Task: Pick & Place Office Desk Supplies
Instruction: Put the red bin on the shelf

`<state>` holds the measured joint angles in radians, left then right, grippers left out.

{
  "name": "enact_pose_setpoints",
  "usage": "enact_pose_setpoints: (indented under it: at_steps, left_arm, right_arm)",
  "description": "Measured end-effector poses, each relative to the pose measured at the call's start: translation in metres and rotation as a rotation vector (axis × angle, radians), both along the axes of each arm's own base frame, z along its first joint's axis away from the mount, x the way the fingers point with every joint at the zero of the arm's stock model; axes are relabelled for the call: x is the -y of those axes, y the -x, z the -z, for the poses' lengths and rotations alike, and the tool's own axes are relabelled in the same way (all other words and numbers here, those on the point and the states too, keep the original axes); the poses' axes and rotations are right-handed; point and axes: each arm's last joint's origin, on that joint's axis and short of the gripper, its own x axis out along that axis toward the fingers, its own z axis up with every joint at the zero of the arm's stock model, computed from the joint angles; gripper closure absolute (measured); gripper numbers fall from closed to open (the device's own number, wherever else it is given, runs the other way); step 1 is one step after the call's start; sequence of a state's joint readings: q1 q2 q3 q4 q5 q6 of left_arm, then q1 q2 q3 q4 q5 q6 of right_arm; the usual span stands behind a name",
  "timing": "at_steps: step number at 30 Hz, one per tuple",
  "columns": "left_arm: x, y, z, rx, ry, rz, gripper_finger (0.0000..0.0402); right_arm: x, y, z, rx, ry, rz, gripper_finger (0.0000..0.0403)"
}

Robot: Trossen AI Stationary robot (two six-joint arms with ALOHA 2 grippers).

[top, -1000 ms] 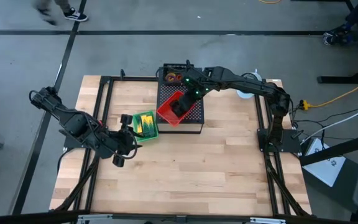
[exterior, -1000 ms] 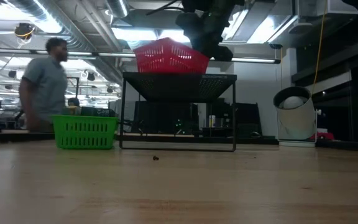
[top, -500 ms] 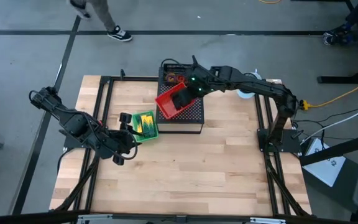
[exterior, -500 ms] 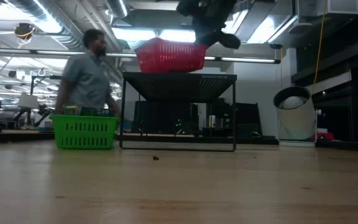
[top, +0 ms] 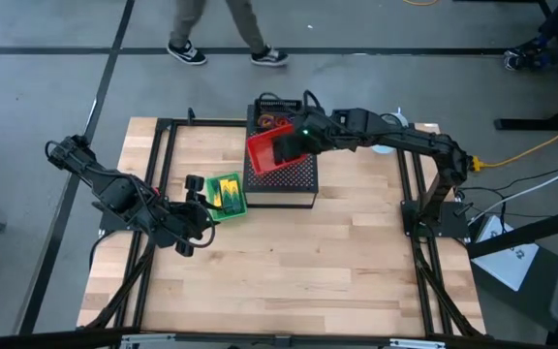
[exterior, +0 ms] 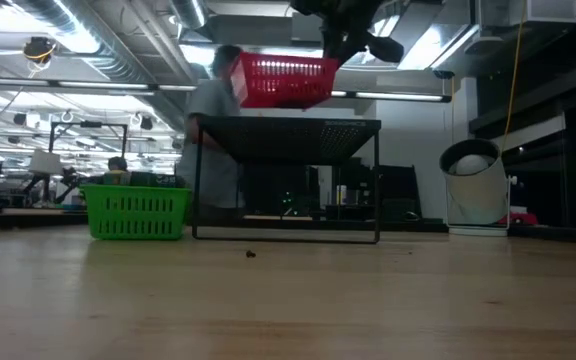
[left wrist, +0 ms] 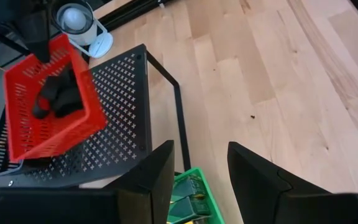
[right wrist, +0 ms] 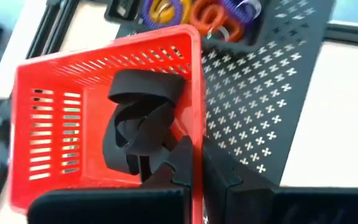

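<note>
We see R end effector [top: 296, 147] clamped on red basket [exterior: 283, 80] rim, lifted over black perforated box [top: 284, 174]. L end effector [top: 201, 202], fingers apart, by green basket [top: 227, 194] on counter [top: 337, 262].

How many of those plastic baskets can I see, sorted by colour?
red basket: 1
green basket: 1
black basket: 1
Total: 3 baskets
</note>
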<state>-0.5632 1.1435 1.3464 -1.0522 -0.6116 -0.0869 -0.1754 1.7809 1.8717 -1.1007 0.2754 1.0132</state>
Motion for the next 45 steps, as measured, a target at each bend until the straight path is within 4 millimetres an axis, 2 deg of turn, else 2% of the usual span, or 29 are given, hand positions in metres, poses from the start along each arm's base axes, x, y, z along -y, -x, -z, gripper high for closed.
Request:
enact_pose_setpoints:
  at_steps: [7,17,25,45]
  left_arm:
    - [0.0,0.0,0.0,0.0,0.002,0.002,0.0258]
    - [0.0,0.001,0.0,-0.016,0.021,0.021,0.0258]
    - [-0.001,0.002,0.001,-0.028,0.014,0.019,0.0258]
    - [0.0,0.002,0.001,-0.03,0.034,0.015,0.0258]
  right_arm:
    - [-0.004,-0.001,0.0,0.045,0.01,0.123,0.0393]
    - [-0.01,-0.006,0.039,0.002,-0.041,0.201,0.0393]
    - [-0.003,-0.011,0.034,0.093,-0.038,0.212,0.0393]
    - [0.0,-0.009,0.038,0.058,-0.08,0.226,0.0393]
